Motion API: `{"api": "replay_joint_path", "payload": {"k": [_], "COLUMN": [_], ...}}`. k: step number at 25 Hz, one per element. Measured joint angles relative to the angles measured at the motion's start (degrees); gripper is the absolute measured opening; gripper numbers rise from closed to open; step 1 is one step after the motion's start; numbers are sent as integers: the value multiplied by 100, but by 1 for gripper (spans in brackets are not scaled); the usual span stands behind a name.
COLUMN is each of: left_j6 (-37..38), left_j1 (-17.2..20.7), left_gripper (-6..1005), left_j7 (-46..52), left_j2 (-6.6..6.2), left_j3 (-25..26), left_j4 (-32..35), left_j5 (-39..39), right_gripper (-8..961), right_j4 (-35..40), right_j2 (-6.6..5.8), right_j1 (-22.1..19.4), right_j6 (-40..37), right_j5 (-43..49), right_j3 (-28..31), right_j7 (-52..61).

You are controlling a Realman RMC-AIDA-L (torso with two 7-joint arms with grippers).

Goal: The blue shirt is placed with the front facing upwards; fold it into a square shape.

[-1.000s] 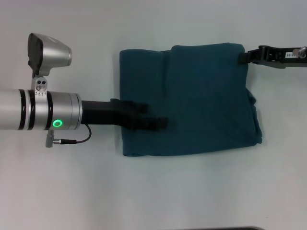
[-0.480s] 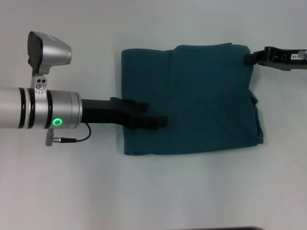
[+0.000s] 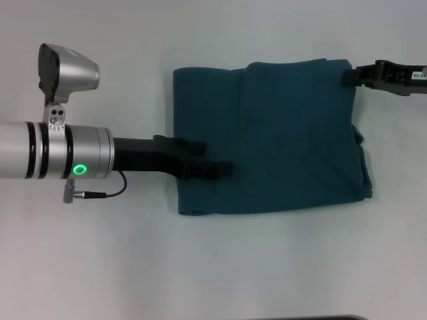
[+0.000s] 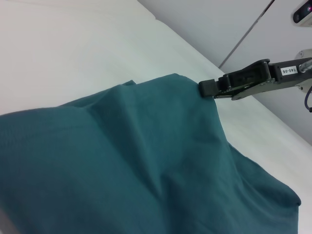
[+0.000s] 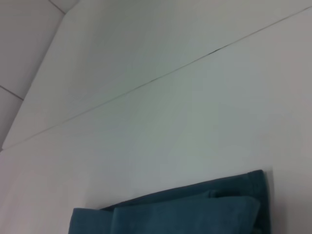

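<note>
The blue shirt [image 3: 273, 137] lies folded on the white worktop [image 3: 267, 267], a dark teal, roughly square bundle of soft matte cotton with only plain fabric showing. Its near edge runs straight, its left edge is a clean fold, and a vertical ridge crosses the upper layer about a third of the way in from the left. Along the right side the layers do not line up: a lower layer bulges out past the upper one, giving a lumpy, rounded corner. Shallow creases run across the top.

The left gripper [image 3: 223, 169], black and slim on a silver arm with a green ring light, reaches in from the left and lies flat over the shirt's left-middle part; it is open and pinches no cloth. The right gripper [image 3: 347, 77], also black, sits at the far right corner of the shirt, and the left wrist view shows its tip [image 4: 208, 88] clenched on that corner, the fabric drawn up into a small peak there.

The right wrist view shows only a strip of the folded layers [image 5: 195, 209] against the bare worktop [image 5: 170, 122].
</note>
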State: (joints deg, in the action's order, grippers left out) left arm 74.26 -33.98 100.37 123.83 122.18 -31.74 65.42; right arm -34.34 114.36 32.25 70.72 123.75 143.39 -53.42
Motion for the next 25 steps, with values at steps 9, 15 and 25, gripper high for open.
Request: {"api": "replay_joint_path", "payload": {"k": [9, 15, 25], "left_j6": [6, 38, 71], "left_j1": [-4, -4, -30], "left_gripper": [934, 934, 934], "left_j7": [0, 0, 0], "left_j2": [0, 0, 0], "left_j3": [1, -1, -10], "left_j4": [1, -15, -25], "left_j5": [-16, -23, -30], "right_gripper": [285, 477, 489], "right_j4": [-147, -269, -163], "right_j2": [1, -4, 56], "right_j1": [6, 31, 162], "right_j6": [-29, 13, -94], "right_j5": [-7, -19, 27], "right_j3": [138, 384, 332], "right_j7": [6, 110, 233]}}
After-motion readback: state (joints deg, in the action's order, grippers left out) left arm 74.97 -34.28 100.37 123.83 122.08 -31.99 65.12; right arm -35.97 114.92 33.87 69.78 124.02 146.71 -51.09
